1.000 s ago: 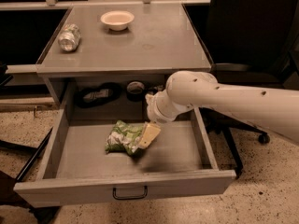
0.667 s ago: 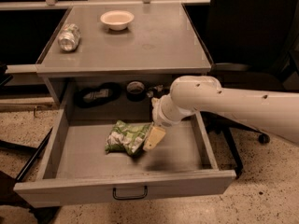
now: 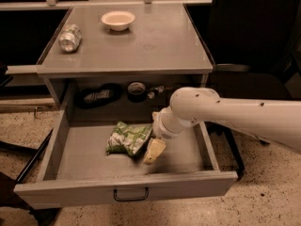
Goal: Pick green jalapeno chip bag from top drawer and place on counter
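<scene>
We see smooth, matt grey metal on the counter (image 3: 155,46) and top drawer (image 3: 94,192), and crinkled foil on the green jalapeno chip bag (image 3: 127,138). Our tool (image 3: 153,150), in the drawer beside the bag, looks like smooth pale plastic.

I had the grey counter (image 3: 155,46) carrying two things set apart: a pale bowl (image 3: 118,20) sat upright near the back edge, and a silvery can (image 3: 69,37) lay on its side toward the left edge. Below it the top drawer (image 3: 84,159) stood pulled out over the speckled floor (image 3: 263,206), and the green jalapeno chip bag (image 3: 128,138) lay crumpled on its bottom, about mid-drawer. The gripper (image 3: 154,150) hung inside the drawer, just beside the bag's right end.
</scene>
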Controlling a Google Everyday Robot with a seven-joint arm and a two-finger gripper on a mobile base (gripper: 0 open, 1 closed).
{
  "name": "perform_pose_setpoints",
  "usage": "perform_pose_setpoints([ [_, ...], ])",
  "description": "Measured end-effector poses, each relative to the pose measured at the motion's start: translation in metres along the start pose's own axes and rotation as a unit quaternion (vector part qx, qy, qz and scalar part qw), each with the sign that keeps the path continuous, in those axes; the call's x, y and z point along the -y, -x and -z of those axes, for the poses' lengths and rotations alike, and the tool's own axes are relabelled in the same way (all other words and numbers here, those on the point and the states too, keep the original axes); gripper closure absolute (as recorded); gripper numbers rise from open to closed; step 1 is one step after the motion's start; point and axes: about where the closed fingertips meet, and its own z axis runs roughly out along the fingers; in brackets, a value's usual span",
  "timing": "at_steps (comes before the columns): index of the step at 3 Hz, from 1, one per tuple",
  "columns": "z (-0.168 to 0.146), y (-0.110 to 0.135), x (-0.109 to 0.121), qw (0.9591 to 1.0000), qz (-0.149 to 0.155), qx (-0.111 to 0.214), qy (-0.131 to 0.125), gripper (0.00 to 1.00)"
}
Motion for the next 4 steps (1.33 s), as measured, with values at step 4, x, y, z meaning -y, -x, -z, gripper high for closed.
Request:
perform_pose_setpoints([
  [4, -0.055, 0.055, -0.033, 0.9954, 0.050, 0.023, 0.078, 0.19],
])
